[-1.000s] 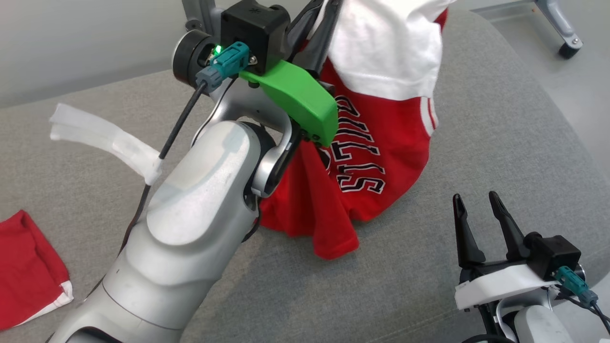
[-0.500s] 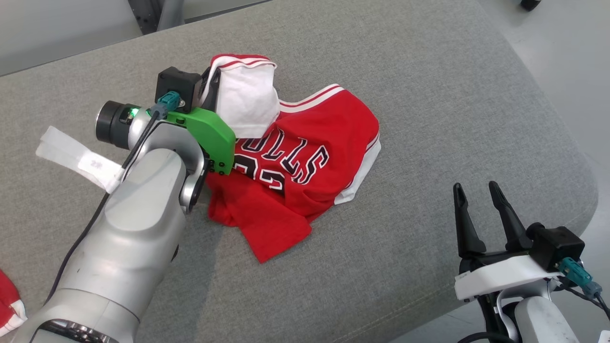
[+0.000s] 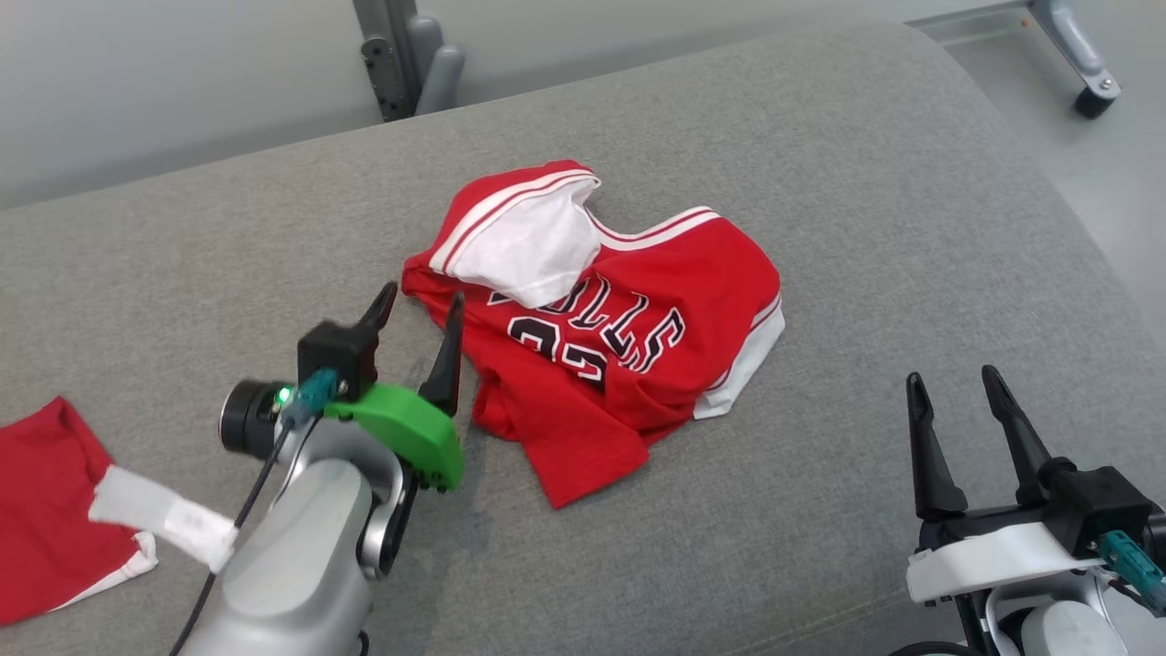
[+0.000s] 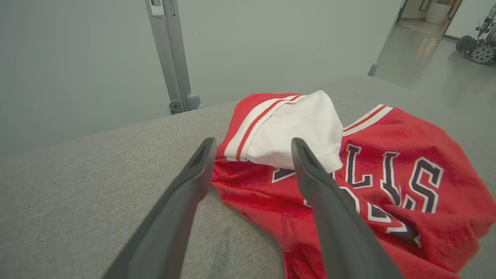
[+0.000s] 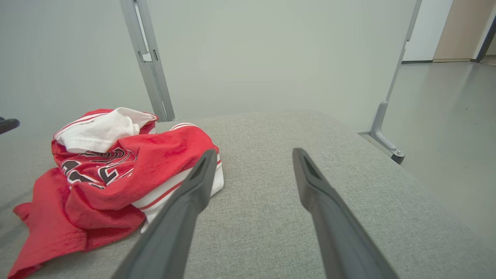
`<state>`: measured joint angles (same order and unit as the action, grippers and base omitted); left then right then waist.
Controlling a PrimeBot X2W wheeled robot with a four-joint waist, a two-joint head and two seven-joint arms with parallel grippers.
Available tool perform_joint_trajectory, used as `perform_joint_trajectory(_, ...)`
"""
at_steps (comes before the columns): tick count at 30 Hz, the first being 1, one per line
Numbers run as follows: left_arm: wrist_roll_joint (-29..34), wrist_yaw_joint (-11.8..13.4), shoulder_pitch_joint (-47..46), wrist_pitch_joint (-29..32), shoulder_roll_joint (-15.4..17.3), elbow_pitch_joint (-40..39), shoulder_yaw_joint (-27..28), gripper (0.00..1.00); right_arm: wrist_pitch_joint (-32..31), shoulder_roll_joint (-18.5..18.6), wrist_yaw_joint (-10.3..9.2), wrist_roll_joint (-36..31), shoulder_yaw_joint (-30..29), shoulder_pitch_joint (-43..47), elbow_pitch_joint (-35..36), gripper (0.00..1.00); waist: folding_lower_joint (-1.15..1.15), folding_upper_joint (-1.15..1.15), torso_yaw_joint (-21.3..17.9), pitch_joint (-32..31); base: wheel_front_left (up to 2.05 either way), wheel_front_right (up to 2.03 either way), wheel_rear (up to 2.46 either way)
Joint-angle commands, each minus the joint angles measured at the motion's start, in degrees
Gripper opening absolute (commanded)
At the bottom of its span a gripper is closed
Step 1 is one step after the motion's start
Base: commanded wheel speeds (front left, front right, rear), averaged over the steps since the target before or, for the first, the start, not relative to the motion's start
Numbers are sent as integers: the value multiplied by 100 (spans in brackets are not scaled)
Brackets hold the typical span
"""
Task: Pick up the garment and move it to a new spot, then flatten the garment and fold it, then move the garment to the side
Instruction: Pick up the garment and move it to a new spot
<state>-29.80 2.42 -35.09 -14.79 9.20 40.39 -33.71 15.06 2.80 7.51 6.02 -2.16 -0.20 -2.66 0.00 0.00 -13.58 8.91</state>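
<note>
My left end effector (image 3: 423, 293) is stretched out ahead, jaws wide and empty; my right end effector (image 3: 950, 375) is held above the table, jaws likewise apart.

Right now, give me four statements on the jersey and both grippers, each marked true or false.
1. The left gripper is open, gripping nothing. True.
2. The jersey lies flat and smooth. False: it is crumpled, with a white flap turned over the red.
3. The right gripper is shut on the jersey. False: it is open and apart from it.
4. A second red cloth lies at the head view's left edge. True.
</note>
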Motion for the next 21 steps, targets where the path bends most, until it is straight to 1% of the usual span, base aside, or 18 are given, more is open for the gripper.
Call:
perform_joint_trajectory(1, -45, 86, 273, -38, 82, -165, 52, 100, 18, 29, -4, -63, -27, 83, 56, 100, 0, 0, 403, -343, 0, 0, 0)
perform_joint_trajectory(4, 19, 315, 1094, -43, 250, -994, 252, 100, 18, 119, -4, -193, -112, 208, 189, 100, 0, 0, 662, -467, 0, 0, 0)
perform_joint_trajectory(6, 132, 479, 1635, -44, 421, -1487, 442, 100, 18, 168, -4, -245, -131, 261, 231, 100, 0, 0, 805, -531, 0, 0, 0)
perform_joint_trajectory(10, 328, 630, 2692, -42, 541, -2371, 944, 100, 18, 321, -4, -329, -157, 393, 206, 100, 0, 0, 1061, -675, 0, 0, 0)
perform_joint_trajectory(15, 605, 493, 3672, -43, 469, -3031, 1519, 100, 18, 456, -4, -360, -226, 570, 80, 100, 0, 0, 1370, -813, 0, 0, 0)
perform_joint_trajectory(18, 759, 396, 4007, -43, 360, -3179, 1862, 100, 18, 480, -4, -352, -304, 666, -22, 100, 0, 0, 1527, -875, 0, 0, 0)
perform_joint_trajectory(21, 902, 241, 4215, -43, 221, -3247, 2147, 100, 18, 452, -4, -349, -400, 765, -117, 100, 0, 0, 1663, -940, 0, 0, 0)
